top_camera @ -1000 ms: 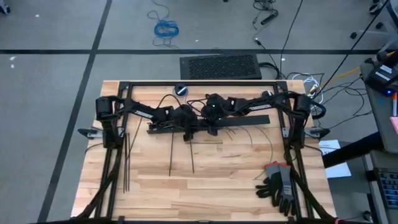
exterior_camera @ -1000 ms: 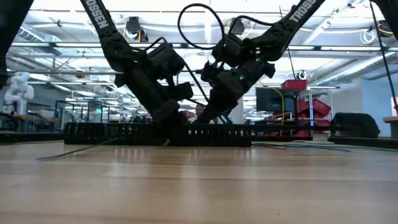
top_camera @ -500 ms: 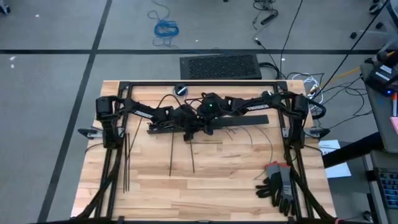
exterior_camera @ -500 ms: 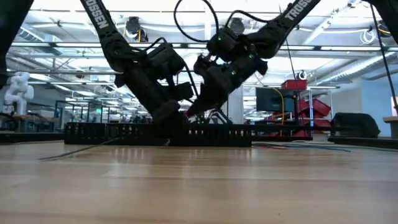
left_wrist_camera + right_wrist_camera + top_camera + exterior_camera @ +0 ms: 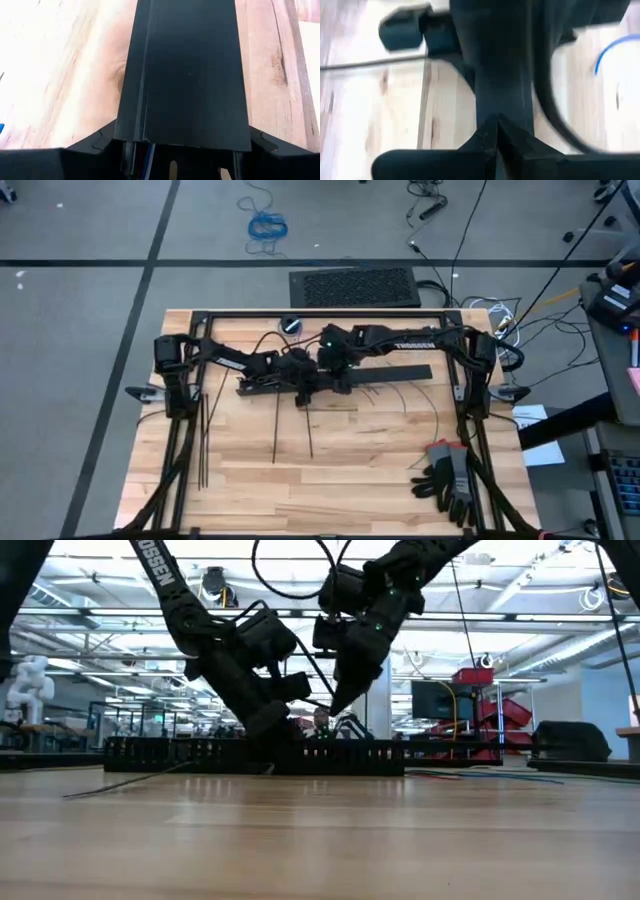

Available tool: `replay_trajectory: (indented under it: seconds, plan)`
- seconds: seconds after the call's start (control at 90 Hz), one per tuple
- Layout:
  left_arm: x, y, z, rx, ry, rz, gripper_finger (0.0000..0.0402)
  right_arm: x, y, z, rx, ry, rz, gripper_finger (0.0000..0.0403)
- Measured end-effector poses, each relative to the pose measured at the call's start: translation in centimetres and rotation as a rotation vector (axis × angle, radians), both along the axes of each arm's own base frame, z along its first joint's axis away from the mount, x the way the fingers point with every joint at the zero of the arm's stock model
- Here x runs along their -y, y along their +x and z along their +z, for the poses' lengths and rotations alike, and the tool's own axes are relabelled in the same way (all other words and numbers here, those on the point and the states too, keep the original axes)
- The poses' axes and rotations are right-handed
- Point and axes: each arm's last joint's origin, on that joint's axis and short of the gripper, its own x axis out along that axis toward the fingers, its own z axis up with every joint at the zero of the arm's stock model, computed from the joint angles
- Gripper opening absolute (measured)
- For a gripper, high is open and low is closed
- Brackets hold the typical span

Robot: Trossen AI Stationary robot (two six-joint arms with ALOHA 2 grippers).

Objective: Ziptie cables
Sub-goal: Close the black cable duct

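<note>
My left gripper (image 5: pixel 300 383) is down at the black slotted bar (image 5: pixel 385 375), near the middle of the wooden table (image 5: pixel 340 480). Through my left wrist camera the flat black bar (image 5: pixel 187 75) runs straight ahead from between my fingers, which sit on either side of its near end; I cannot tell whether they press it or merely flank it. In the low view that gripper (image 5: pixel 268 730) sits right at the top of the slotted bar (image 5: pixel 180 753).

My right gripper (image 5: pixel 335 370) is just beside the left one, over the same bar. In the low view it (image 5: pixel 338 700) hangs tilted above the bar, apart from it. My right wrist camera shows my 2 fingertips (image 5: pixel 492 131) pressed together with nothing visible between them.

The cables (image 5: pixel 385 392) lie as thin curved wires on the wood just in front of the bar's right half; at the bottom of my left wrist view a bit of blue wire (image 5: pixel 148 152) shows in the bar's end.

The zipties (image 5: pixel 204 442) lie as straight black strips near the table's left side, with 2 more (image 5: pixel 275 425) nearer the centre. A pair of gloves (image 5: pixel 447 477) rests at the near right corner
</note>
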Motion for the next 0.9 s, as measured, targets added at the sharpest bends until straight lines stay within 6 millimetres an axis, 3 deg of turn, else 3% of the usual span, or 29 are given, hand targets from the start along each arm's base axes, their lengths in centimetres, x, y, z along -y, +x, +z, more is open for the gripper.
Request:
replay_trajectory:
  seconds: [0.522, 0.9]
  plan:
    - [0.0, 0.0, 0.0, 0.0, 0.0, 0.0, 0.0256, 0.2, -0.7, -0.4, -0.087, -0.075, -0.025, 0.0]
    - [-0.1, 0.0, 0.0, -0.003, 0.009, 0.016, 0.0256, 0.9, -0.9, -3.1, -0.003, -0.098, -0.051, 0.0]
